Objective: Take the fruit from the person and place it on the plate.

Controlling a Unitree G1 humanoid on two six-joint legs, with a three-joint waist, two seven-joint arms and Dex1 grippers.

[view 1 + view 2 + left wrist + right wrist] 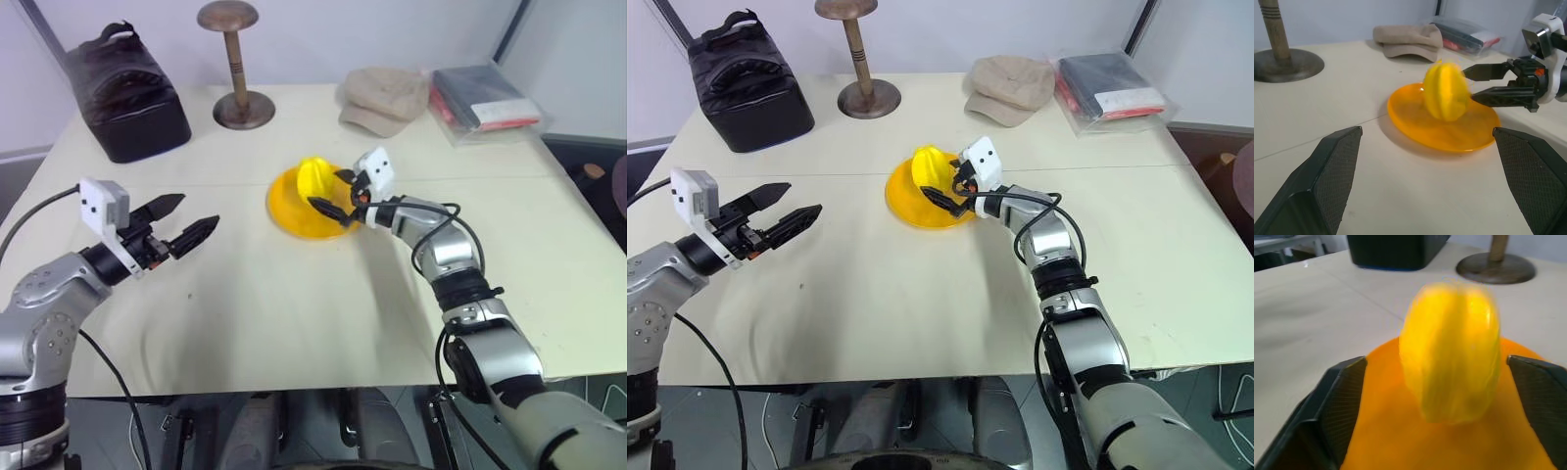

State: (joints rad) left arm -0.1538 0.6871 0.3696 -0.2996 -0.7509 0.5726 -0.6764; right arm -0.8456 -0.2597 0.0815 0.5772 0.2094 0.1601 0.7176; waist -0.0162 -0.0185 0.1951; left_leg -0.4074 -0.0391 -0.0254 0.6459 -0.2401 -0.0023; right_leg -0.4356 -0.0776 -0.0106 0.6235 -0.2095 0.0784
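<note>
Right pincer [333,194] spread wide over the near-right side of the plate [286,211], both fingers apart and clear of the fruit [315,177]; nothing pinched. In the right wrist view the fruit [1452,352] sits between the two spread fingers [1337,401] with a gap on each side, blurred, standing on end over the plate [1386,431]. Cannot tell if it rests fully on the plate surface or is just above it.

Left pincer [186,220] spread too, empty, hanging over bare counter [294,323] well to the left of the plate, pointing toward it. In the left wrist view the fruit [1445,92] stands upright on the plate [1415,125], with the right pincer [1479,83] just beside it, its fingers apart.

The plate lies mid-counter. Behind it: black bag [127,93] far left, wooden hat stand [235,69] next to it, beige cap [384,98] far right of centre, clear packet with dark and red contents [485,98] at the far right corner.

Writing and labels: none readable on the bag, the cap or the packet; any print is too small to make out.
</note>
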